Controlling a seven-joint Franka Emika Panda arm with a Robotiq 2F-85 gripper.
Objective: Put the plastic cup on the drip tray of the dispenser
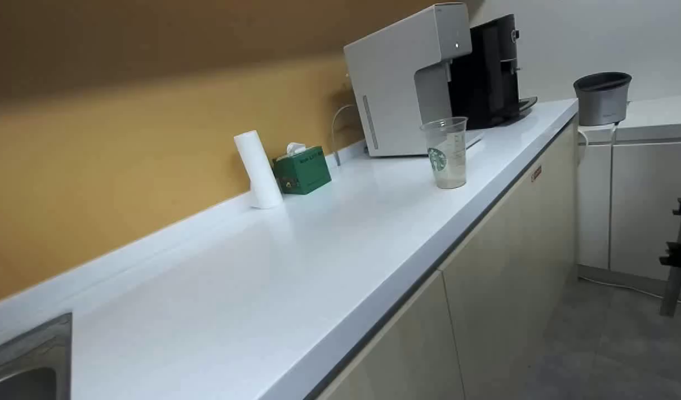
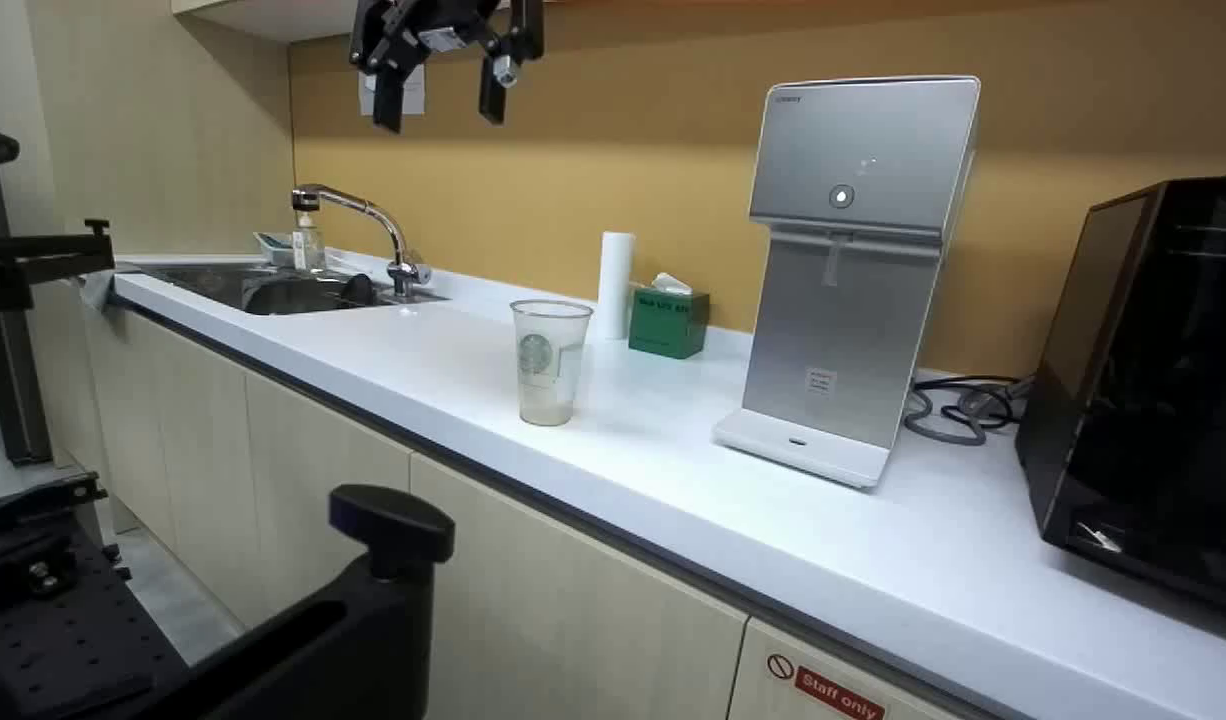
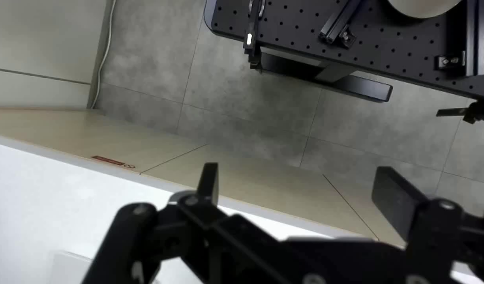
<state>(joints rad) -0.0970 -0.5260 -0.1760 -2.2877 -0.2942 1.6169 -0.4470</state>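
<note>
Our gripper (image 2: 439, 112) hangs with jaws apart, holding nothing; lower than it, the plastic cup (image 2: 550, 365) stands on the counter (image 2: 653, 430). We judge it light, easily crushed: we'd squeeze mid-wall, gently.

In an exterior view, the plastic cup (image 2: 550, 365), roll (image 2: 614, 285) and tissue box (image 2: 668, 323) stand left of the dispenser (image 2: 853, 300), the coffee machine (image 2: 1153, 390) right.

I see a yellow wall (image 1: 151, 144), shadowed near the top, behind a white counter (image 1: 251, 272); pale doors (image 1: 501, 250) line its front, grey floor (image 3: 246, 94) lies below, a white wall (image 1: 574, 39) stands beyond.
</note>
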